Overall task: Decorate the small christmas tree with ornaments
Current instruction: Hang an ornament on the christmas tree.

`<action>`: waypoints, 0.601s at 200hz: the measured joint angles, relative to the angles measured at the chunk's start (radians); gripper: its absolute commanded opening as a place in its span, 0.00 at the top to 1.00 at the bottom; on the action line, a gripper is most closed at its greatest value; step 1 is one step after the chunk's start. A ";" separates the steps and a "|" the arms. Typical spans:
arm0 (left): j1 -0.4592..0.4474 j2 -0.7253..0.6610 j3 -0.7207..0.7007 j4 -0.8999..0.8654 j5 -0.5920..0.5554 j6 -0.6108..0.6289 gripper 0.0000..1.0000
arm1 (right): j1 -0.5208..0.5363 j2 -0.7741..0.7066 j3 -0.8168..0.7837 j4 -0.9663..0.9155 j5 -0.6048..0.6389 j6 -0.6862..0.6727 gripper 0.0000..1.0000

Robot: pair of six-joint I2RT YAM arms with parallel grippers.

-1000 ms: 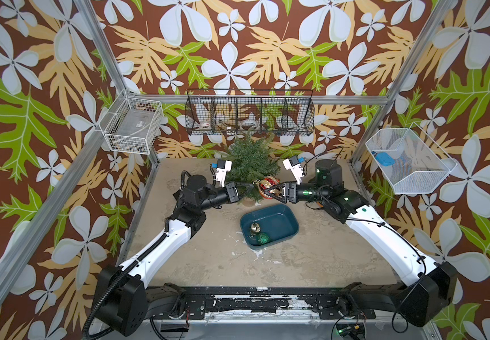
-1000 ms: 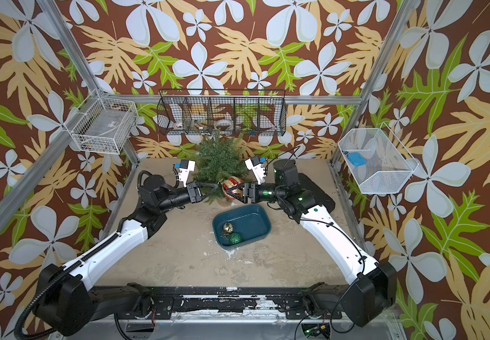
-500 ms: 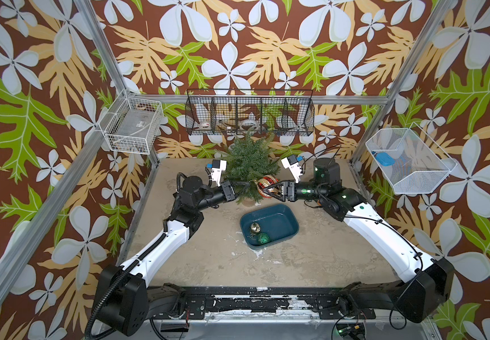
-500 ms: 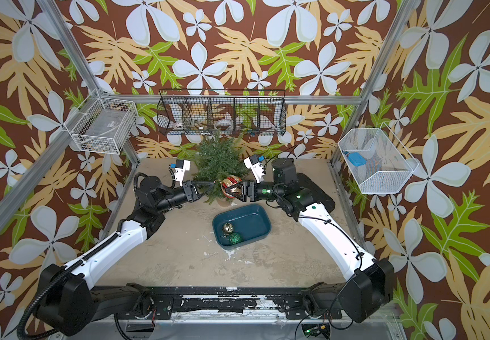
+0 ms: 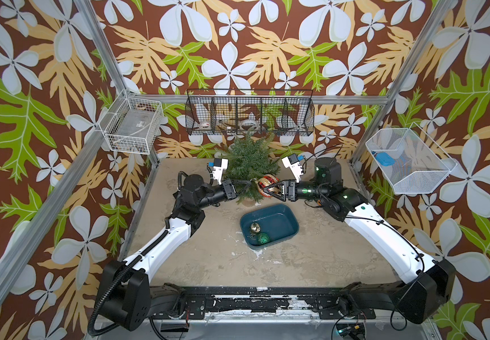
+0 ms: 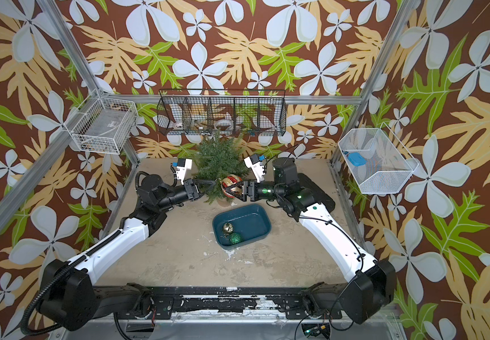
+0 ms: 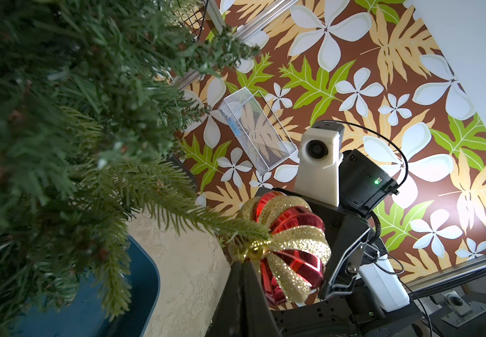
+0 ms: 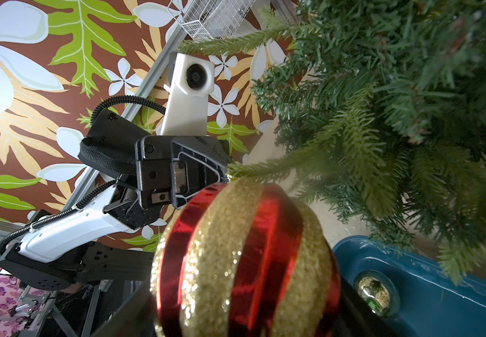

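While right gripper (image 5: 271, 187) clamped striped bauble (image 5: 266, 183) beside tree (image 5: 248, 163) low branch, left gripper (image 5: 245, 186) sat pressed shut near bauble's gold cap (image 7: 255, 250), apparently pinching hanging loop. Risk: loop missing branch tip, bauble dropping. 2 baubles waited in tub (image 5: 285, 216).

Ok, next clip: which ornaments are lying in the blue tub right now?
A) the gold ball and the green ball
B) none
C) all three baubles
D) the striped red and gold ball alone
A: in a top view the gold ball and green ball lie in the blue tub, while the striped ball sits in the right gripper at the tree.
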 measured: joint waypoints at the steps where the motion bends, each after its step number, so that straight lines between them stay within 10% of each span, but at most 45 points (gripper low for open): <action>1: 0.000 0.000 0.000 0.000 0.000 -0.001 1.00 | 0.000 0.000 0.000 0.000 0.000 0.000 0.26; 120: 0.000 -0.006 0.170 -0.317 0.005 0.178 1.00 | -0.001 -0.046 -0.059 0.000 0.024 -0.033 0.26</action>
